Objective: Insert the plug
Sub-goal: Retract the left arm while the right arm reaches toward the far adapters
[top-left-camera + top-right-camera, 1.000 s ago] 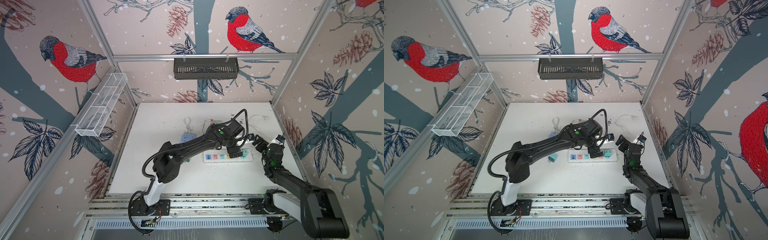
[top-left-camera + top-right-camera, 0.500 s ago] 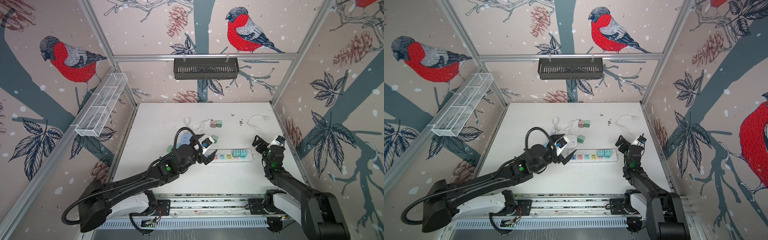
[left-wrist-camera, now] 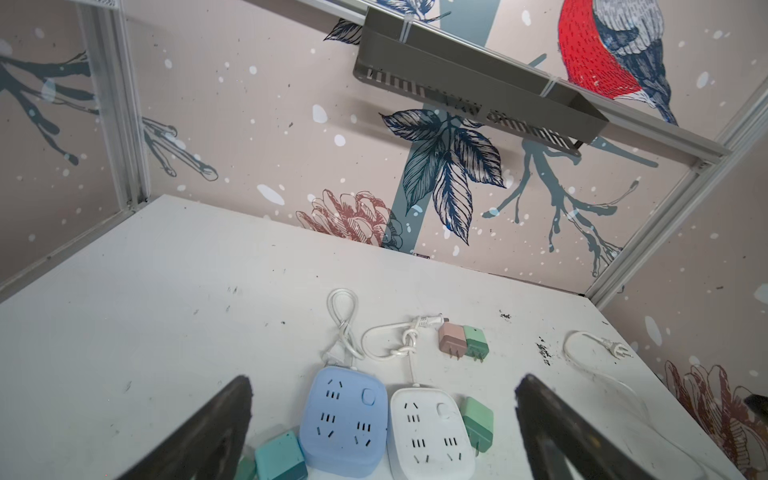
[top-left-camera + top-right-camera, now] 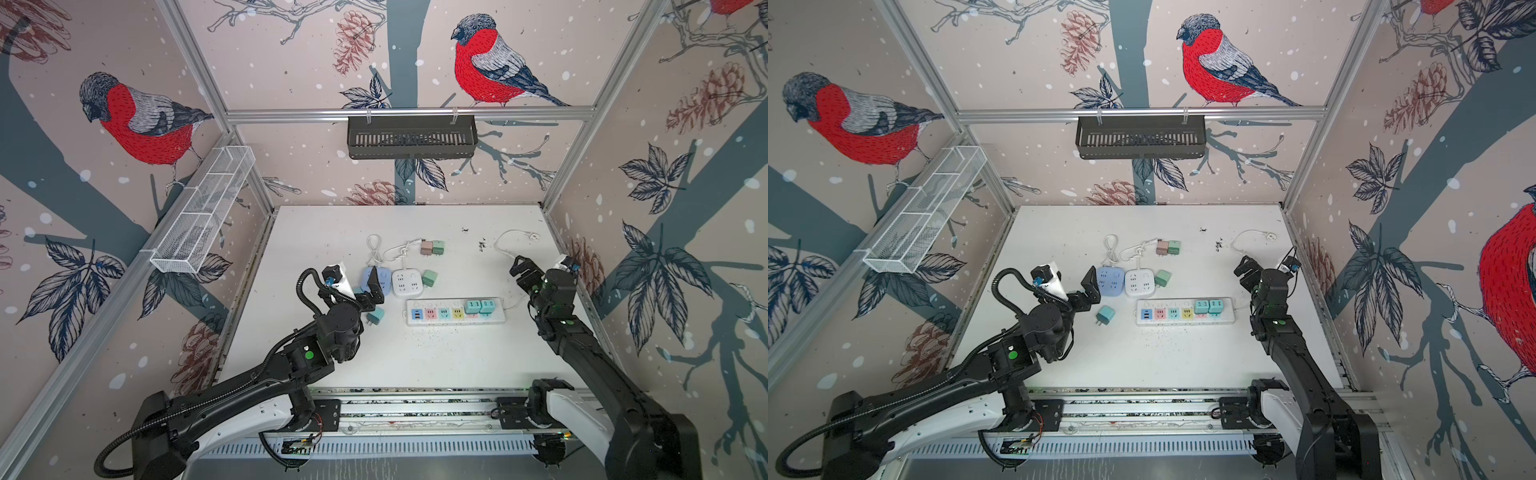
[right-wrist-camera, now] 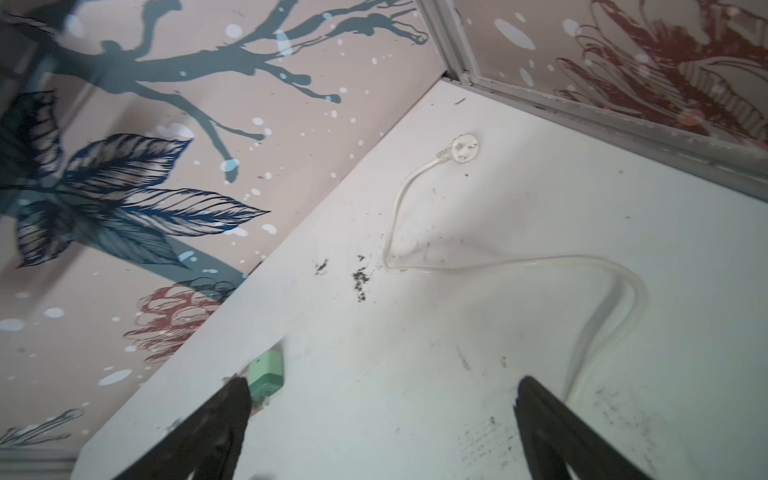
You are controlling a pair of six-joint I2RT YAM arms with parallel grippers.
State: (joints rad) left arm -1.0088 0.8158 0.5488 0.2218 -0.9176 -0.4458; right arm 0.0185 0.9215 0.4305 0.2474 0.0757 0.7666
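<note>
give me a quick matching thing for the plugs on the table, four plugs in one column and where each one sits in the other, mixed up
Plugs:
1 loose teal plug
2 pair of teal plugs
3 pink plug
4 light green plug

Places:
a against the dark green plug at the back
b seated in the long power strip
c right beside the white socket block
d lying alone near the open left pincer

Pairs: 1-d, 2-b, 3-a, 4-c
</note>
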